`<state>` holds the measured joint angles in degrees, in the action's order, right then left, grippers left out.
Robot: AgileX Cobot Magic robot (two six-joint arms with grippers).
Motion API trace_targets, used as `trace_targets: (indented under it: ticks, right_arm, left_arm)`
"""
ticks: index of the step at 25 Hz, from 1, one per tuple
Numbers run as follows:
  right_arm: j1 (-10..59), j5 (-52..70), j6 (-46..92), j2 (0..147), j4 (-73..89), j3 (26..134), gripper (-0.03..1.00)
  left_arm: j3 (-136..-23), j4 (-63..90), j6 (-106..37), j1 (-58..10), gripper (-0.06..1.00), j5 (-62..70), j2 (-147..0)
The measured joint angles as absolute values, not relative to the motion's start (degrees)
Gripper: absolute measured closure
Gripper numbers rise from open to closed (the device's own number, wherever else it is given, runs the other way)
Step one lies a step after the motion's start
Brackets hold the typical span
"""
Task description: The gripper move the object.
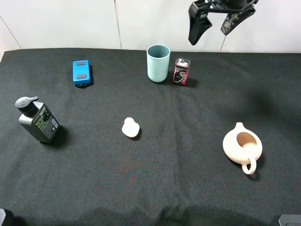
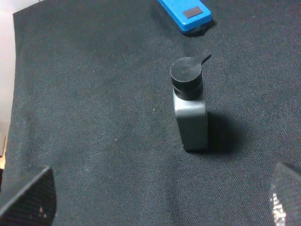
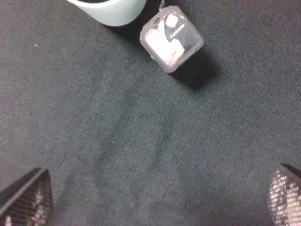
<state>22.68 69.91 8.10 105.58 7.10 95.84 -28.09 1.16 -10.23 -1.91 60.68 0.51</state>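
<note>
The object, a small boxy black container (image 1: 182, 71) with red-pink graphics and a clear top, stands upright at the back of the black cloth, just right of the teal cup (image 1: 158, 63). In the right wrist view the container (image 3: 171, 38) shows from above, beside the cup's rim (image 3: 110, 10). My right gripper (image 1: 214, 23) hangs open and empty high above the back edge, up and to the right of the container; its fingertips (image 3: 26, 200) show wide apart. My left gripper (image 2: 155, 207) is open and empty off to the side of the grey pump bottle (image 2: 190, 104), facing it.
A grey pump bottle (image 1: 37, 119) stands at the left. A blue flat block (image 1: 81, 72) lies at the back left, also in the left wrist view (image 2: 185, 13). A small white lumpy figure (image 1: 130, 127) sits mid-cloth. A cream teapot-like vessel (image 1: 242, 146) lies at the right.
</note>
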Motion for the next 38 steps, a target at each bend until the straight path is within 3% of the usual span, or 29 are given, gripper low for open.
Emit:
trace_targets:
  ticks: [38]
  right_arm:
    - [22.68,70.17,2.73,49.27,6.17,58.15,0.27]
  left_arm:
    - [-28.09,1.16,-10.23,-1.91,-0.02,60.68,0.51]
